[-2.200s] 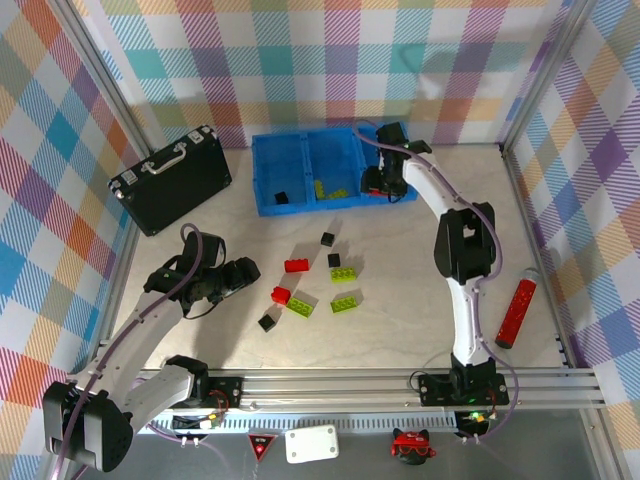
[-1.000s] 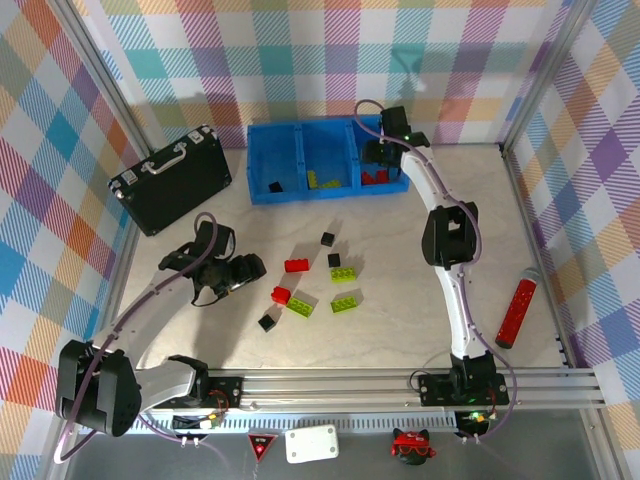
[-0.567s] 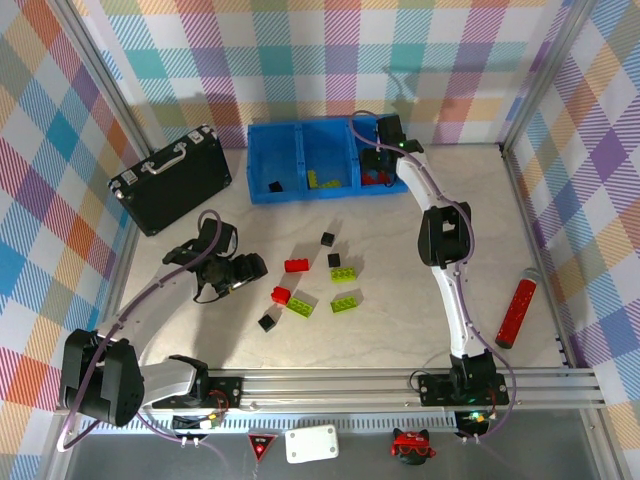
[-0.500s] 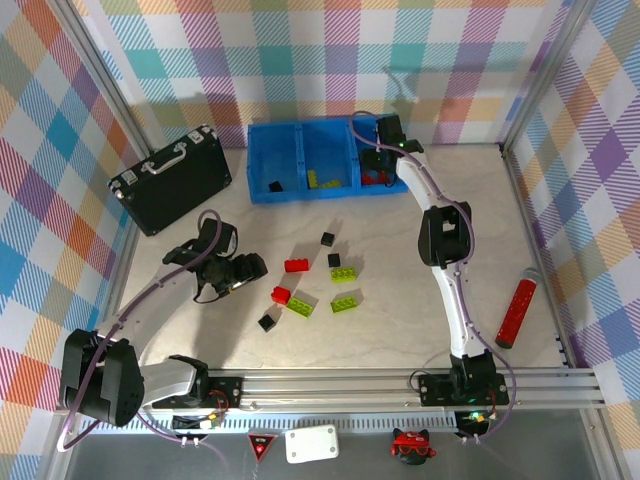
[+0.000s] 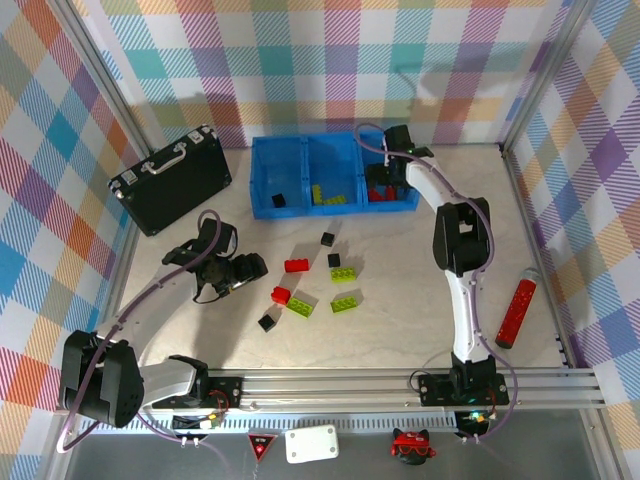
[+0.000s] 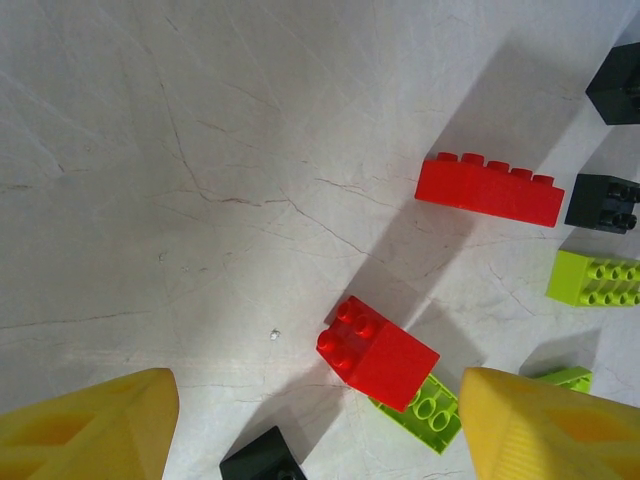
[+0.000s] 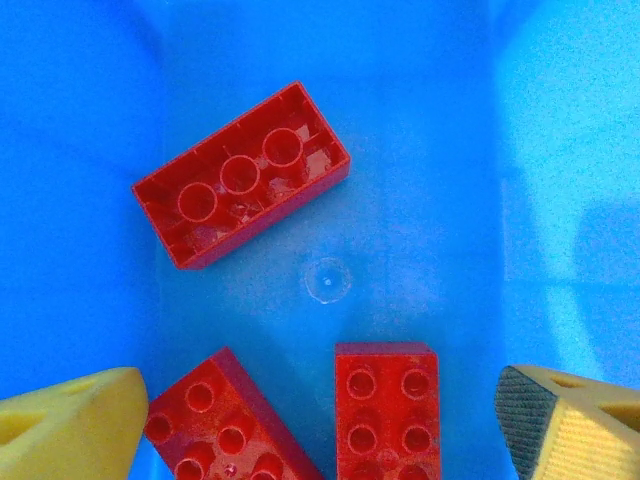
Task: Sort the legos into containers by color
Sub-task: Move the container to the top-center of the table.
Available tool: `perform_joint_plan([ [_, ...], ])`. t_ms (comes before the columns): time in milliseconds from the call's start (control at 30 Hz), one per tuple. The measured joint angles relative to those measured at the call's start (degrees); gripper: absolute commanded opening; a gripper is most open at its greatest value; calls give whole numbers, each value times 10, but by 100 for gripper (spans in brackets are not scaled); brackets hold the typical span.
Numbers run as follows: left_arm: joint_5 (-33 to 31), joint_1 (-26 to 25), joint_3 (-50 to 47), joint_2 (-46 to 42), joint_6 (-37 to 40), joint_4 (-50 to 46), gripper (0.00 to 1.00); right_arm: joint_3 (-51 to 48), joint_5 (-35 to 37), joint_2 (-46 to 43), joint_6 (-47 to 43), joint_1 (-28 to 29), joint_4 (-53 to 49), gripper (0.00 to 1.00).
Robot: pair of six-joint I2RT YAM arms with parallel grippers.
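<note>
The blue tray [image 5: 296, 150] stands at the back of the table with three compartments: a black lego [image 5: 279, 200] in the left, lime-green legos [image 5: 330, 193] in the middle, red legos [image 5: 378, 195] in the right. My right gripper [image 5: 386, 183] hangs open over the right compartment. Under it three red bricks [image 7: 242, 175] [image 7: 386, 410] [image 7: 225, 420] lie on the blue floor [image 7: 400, 150], none held. My left gripper [image 5: 250, 270] is open and empty, low over the table just left of a small red brick [image 6: 378, 353]. Loose red [image 5: 296, 265], green [image 5: 345, 302] and black [image 5: 327, 239] legos lie mid-table.
A black hard case [image 5: 172, 178] with a silver handle lies at the back left. A red cylinder [image 5: 517, 310] lies at the right. In the left wrist view a black cube [image 6: 262, 460] and a green brick [image 6: 430, 412] lie close to the small red brick.
My right gripper's jaws have spread wide over the right compartment. The tray and that gripper have shifted slightly right and nearer. The left arm has stayed put.
</note>
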Motion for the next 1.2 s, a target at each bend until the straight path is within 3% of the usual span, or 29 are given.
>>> perform_joint_plan([
  [400, 0, 0, 0, -23, 0, 0, 74, -169, 15, -116, 66, 11, -2, 100],
  [467, 3, 0, 0, -24, 0, 0, 74, -174, 21, -119, 78, 17, -3, 96],
  [567, 8, 0, 0, -25, 0, 0, 74, -174, 30, -120, 87, 21, 1, 85],
  [833, 9, 0, 0, -45, 0, 0, 74, -121, 40, -118, 85, 22, -4, 88],
  [1200, 9, 0, 0, -55, 1, -2, 74, -48, 35, -110, 75, 23, 9, 78],
])
